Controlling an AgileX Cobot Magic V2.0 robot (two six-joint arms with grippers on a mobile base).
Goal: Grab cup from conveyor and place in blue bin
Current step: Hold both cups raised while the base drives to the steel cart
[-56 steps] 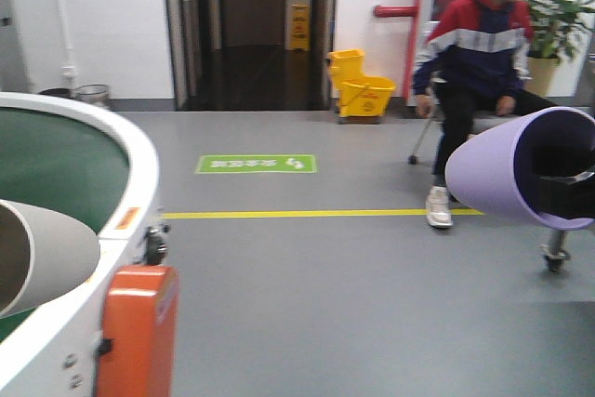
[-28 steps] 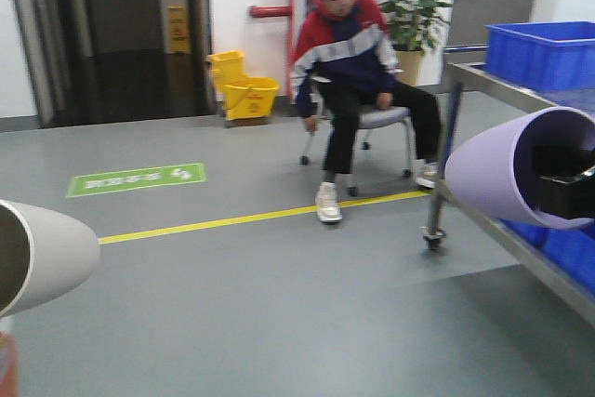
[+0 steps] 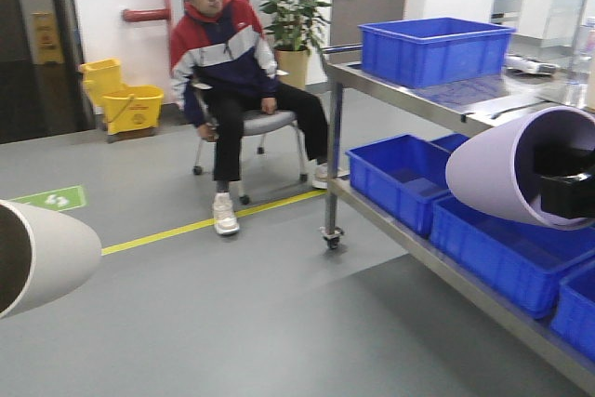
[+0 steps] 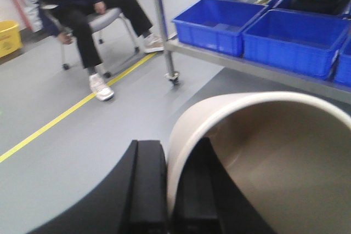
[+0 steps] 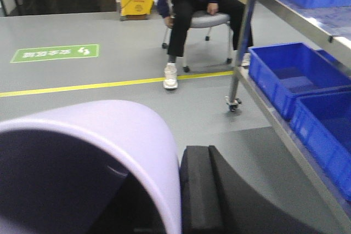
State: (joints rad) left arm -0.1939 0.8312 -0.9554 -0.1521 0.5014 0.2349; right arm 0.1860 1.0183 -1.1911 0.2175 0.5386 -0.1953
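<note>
Facing the blue bin [image 3: 434, 48] now, conveyor gone, lilac cup [image 3: 502, 174] still held.

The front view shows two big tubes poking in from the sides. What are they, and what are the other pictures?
Those are cups, seen very close. The robot has two arms, each ending in a gripper, a two-fingered clamp. The front camera looks ahead from its body: cream cup on its left, lilac cup on its right. The other cameras sit on the wrists: there the left gripper pinches the cream cup's wall, the right gripper the lilac cup's. Ahead stands a steel trolley carrying blue bins; a man sits nearby.
</note>
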